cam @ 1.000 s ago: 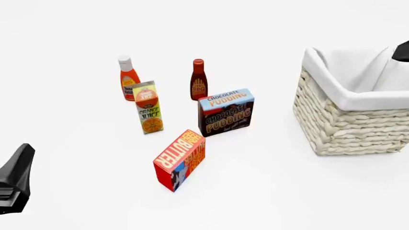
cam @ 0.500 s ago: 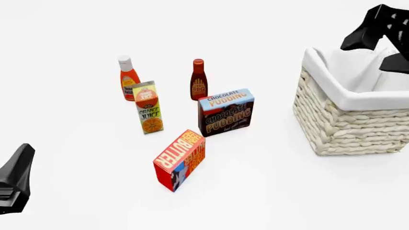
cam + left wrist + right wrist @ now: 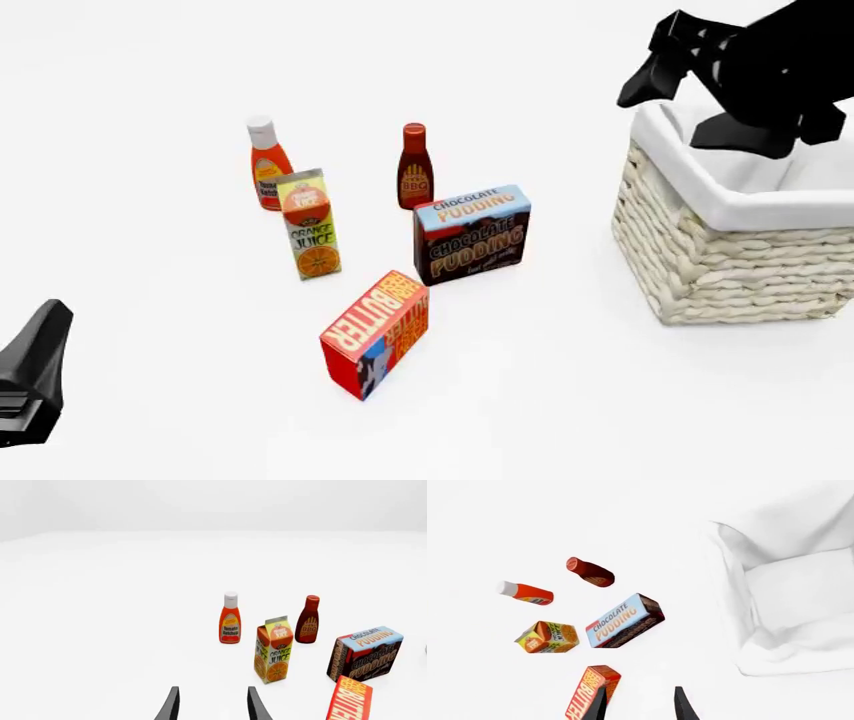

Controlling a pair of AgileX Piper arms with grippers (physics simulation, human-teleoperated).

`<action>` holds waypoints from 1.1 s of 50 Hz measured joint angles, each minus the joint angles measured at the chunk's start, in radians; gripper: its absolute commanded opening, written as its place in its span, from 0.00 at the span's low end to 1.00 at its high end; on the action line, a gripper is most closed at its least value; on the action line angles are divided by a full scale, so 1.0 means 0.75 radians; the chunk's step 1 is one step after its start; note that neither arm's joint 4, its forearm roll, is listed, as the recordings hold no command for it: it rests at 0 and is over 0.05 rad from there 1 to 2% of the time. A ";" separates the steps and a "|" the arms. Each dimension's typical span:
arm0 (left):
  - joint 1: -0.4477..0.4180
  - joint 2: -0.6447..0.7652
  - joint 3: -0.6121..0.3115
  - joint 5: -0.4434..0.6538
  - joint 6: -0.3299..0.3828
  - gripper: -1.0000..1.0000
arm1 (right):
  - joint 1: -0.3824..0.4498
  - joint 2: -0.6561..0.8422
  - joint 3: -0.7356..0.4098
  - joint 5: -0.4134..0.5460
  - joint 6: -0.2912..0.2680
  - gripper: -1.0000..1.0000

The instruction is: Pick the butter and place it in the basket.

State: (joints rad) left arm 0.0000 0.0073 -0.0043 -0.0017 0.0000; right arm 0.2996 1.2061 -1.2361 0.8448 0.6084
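The butter (image 3: pixel 376 333), a red carton with pale-yellow lettering, stands on the white table in the front middle. It also shows at the edge of the left wrist view as the butter (image 3: pixel 348 700) and in the right wrist view as the butter (image 3: pixel 590 692). The wicker basket (image 3: pixel 721 250) with its white liner (image 3: pixel 747 580) sits at the right. My right gripper (image 3: pixel 661 65) hangs open and empty above the basket's far left corner, well away from the butter. Low at the near left, my left gripper (image 3: pixel 34 370) is open and empty, its fingers (image 3: pixel 172 705) apart.
Behind the butter stand a chocolate pudding box (image 3: pixel 470 235), an orange juice carton (image 3: pixel 311 225), a ketchup bottle (image 3: pixel 270 165) and a BBQ sauce bottle (image 3: pixel 415 168).
My right gripper has come up from the basket's right side and swung left over its far left corner. The left arm and all groceries have stayed put.
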 measured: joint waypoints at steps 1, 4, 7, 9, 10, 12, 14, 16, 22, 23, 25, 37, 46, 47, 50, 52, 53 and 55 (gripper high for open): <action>0.000 0.000 0.000 0.000 0.000 1.00 | 0.007 0.007 -0.003 -0.001 0.004 1.00; 0.000 0.000 0.000 0.000 0.000 1.00 | 0.029 0.029 -0.013 -0.005 0.017 1.00; 0.000 0.000 0.000 0.000 0.000 1.00 | 0.051 0.051 -0.023 -0.009 0.029 1.00; 0.000 0.000 0.000 0.000 0.000 1.00 | 0.066 0.065 -0.028 -0.013 0.036 1.00; 0.000 0.000 0.000 0.000 0.000 1.00 | 0.074 0.072 -0.030 -0.015 0.040 1.00; 0.000 0.000 0.000 0.000 0.000 1.00 | 0.088 0.086 -0.035 -0.018 0.047 1.00; 0.000 0.000 0.000 0.000 0.000 1.00 | 0.103 0.101 -0.040 -0.022 0.054 1.00; 0.000 0.000 0.000 0.000 0.000 1.00 | 0.119 0.116 -0.047 -0.025 0.062 1.00; 0.000 0.000 0.000 0.000 0.000 1.00 | 0.170 0.165 -0.070 -0.038 0.090 1.00; 0.000 0.000 0.000 0.000 0.000 1.00 | 0.178 0.173 -0.073 -0.040 0.095 1.00; 0.000 0.000 0.000 0.000 0.000 1.00 | 0.192 0.187 -0.077 -0.044 0.104 1.00; 0.000 0.000 0.000 0.000 0.000 1.00 | 0.241 0.280 -0.128 -0.066 0.161 1.00; 0.000 0.000 0.000 0.000 0.000 1.00 | 0.267 0.362 -0.168 -0.087 0.200 1.00; 0.000 0.000 0.000 0.000 0.000 1.00 | 0.271 0.372 -0.174 -0.089 0.205 1.00; 0.000 0.000 0.000 0.000 0.000 1.00 | 0.284 0.402 -0.189 -0.096 0.220 1.00; 0.000 0.000 0.000 0.000 0.000 1.00 | 0.292 0.422 -0.201 -0.098 0.230 1.00; 0.000 0.000 0.000 0.000 0.000 1.00 | 0.296 0.431 -0.207 -0.099 0.234 1.00; 0.000 0.000 0.000 0.000 0.000 1.00 | 0.304 0.449 -0.217 -0.101 0.243 1.00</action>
State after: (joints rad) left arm 0.0000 0.0073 -0.0043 -0.0017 0.0000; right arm 0.5276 1.5429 -1.3990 0.7691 0.7908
